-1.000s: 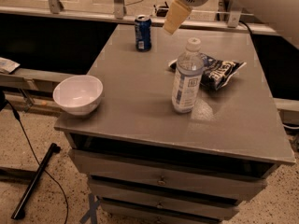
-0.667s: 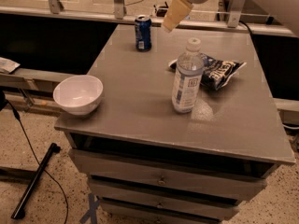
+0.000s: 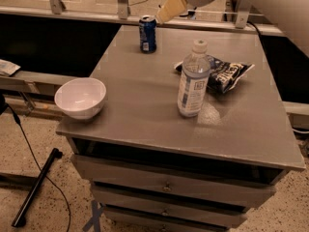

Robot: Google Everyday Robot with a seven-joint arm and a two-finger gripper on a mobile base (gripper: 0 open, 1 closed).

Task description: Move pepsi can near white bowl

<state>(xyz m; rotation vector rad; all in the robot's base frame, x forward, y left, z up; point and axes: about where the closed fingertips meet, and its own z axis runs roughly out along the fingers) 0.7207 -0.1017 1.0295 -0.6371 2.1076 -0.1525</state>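
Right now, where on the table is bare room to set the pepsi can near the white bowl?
Bare tabletop lies between the white bowl and the water bottle, and up toward the pepsi can. It is crowded around the water bottle and chip bag. The gripper hovers above-right of the can.

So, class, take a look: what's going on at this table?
A robot arm's gripper hangs over the far edge of the table, just above and to the right of the pepsi can, apart from it. The can stands upright at the back. The white bowl sits at the near left corner. A water bottle stands beside a snack bag.
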